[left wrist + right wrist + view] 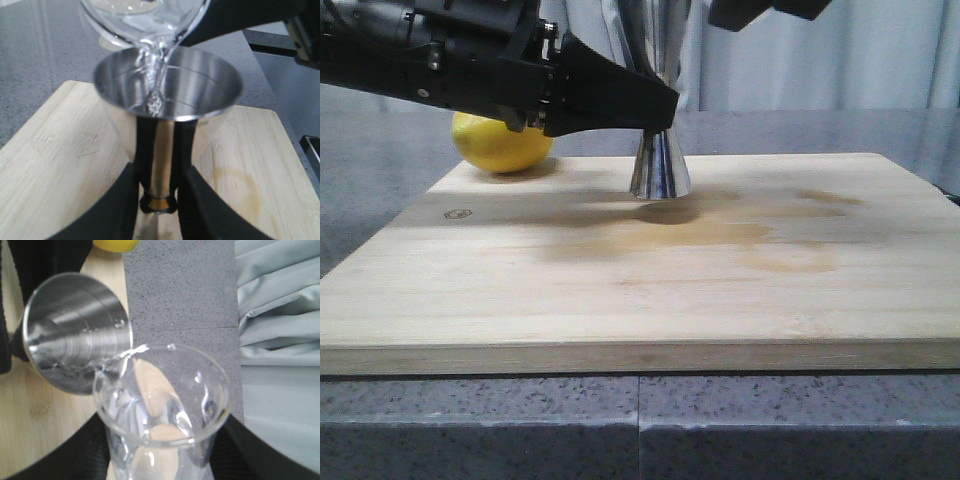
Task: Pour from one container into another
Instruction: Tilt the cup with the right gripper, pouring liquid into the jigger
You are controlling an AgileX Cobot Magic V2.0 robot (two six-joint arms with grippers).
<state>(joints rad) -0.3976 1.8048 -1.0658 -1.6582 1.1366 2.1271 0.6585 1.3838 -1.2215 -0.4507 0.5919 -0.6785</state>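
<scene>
While its black fingers stood clamped on the gold-banded waist of the tall shiny steel hourglass jigger, the left gripper kept that cup upright on the pale wooden board. Directly above the jigger's open mouth, the right gripper clasped the small clear glass beaker, tipped so its lip overhung the jigger's rim and a thin stream of water ran in. That glass looked light, slick and breakable; I judged the mid-wall the safest hold. The steel cup seemed stiff but top-heavy, best pinched at its waist. Behind the jigger lay a yellow lemon; beyond the board ran a speckled grey counter and pale curtains.
</scene>
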